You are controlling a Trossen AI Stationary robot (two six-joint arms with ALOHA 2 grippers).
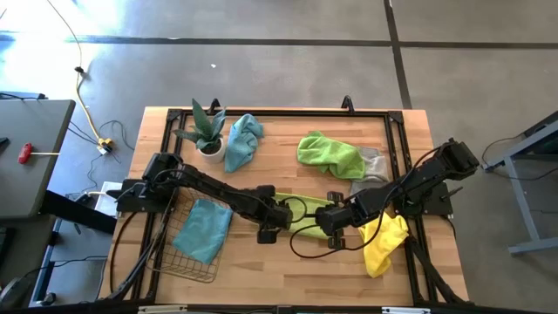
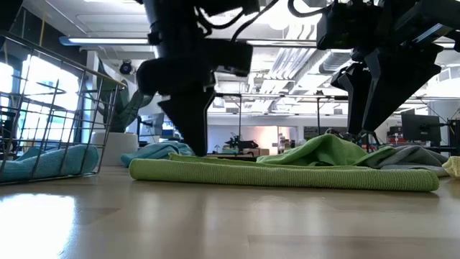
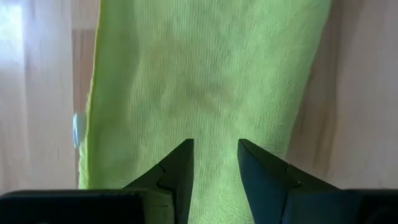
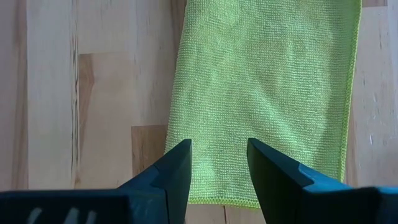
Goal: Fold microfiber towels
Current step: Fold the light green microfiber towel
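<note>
A lime green microfiber towel [image 1: 309,209] lies folded into a long strip [image 2: 287,174] flat on the table, near the front middle. My left gripper [image 1: 267,232] points down, open, over the strip's left end [image 3: 205,74]. Its fingertips [image 2: 192,147] are down at the cloth. My right gripper [image 1: 335,232] hangs open over the strip's right end [image 4: 267,81], both fingertips above the cloth. A yellow towel [image 1: 384,244] lies crumpled just right of it. My left gripper comes from above, pointing steeply down, its open fingers [image 3: 177,165] over the strip's left end [image 3: 214,124]. I cannot tell whether the tips touch the cloth. The strip lies flat on the table.
A second lime green towel [image 1: 330,154] and a grey one [image 1: 371,162] lie bunched at the far right. A teal towel [image 1: 243,139] sits by a potted plant [image 1: 206,131] at the far left. Another teal towel [image 1: 206,228] lies in the wire basket [image 1: 171,253] at the near left.
</note>
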